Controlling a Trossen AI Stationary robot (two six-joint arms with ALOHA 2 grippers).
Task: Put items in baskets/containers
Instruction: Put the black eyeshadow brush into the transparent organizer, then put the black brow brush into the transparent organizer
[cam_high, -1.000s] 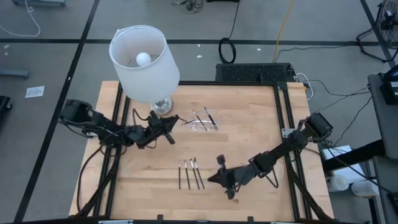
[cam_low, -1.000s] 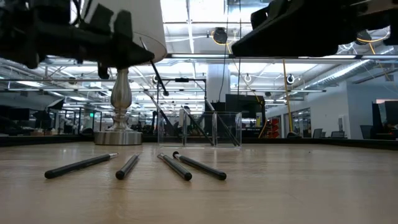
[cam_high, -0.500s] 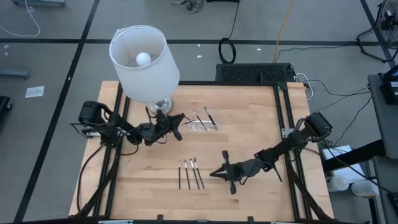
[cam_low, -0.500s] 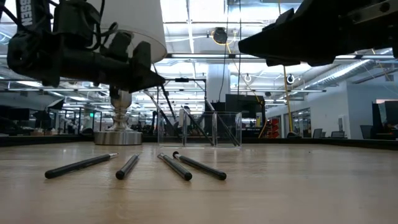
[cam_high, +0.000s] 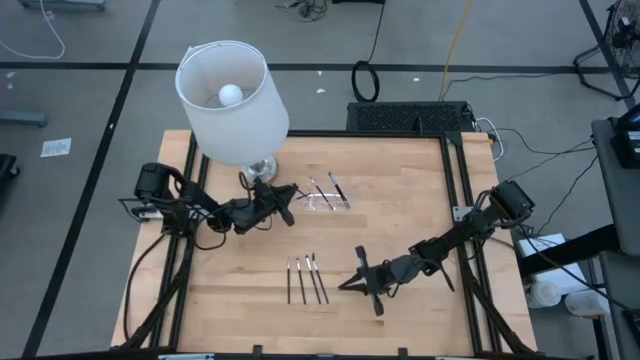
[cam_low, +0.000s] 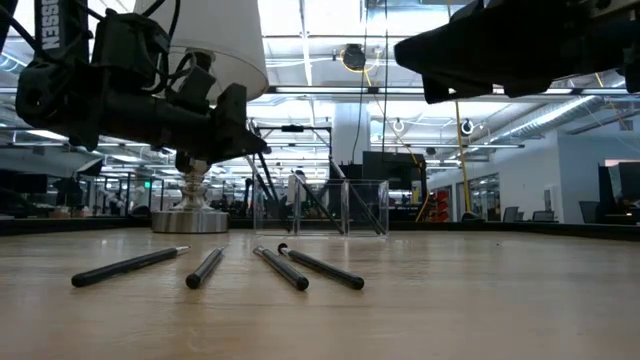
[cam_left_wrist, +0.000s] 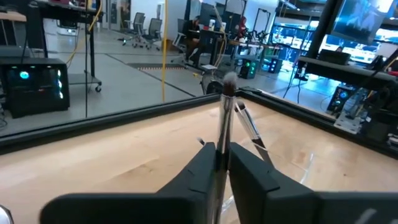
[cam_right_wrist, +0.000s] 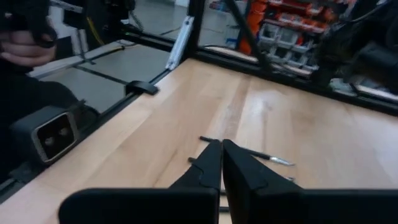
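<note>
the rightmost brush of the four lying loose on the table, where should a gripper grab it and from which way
Take the rightmost brush at mid-shaft, coming straight down with the fingers set across its length. It lies flat and thin, close beside its neighbours, so only a narrow pinch from above fits. The right gripper is nearest.

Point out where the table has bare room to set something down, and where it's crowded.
Free: the wood right of the clear tray, out to the table's right rail. Crowded: lamp base, left gripper holding a brush beside the tray; four sticks by the right gripper.
</note>
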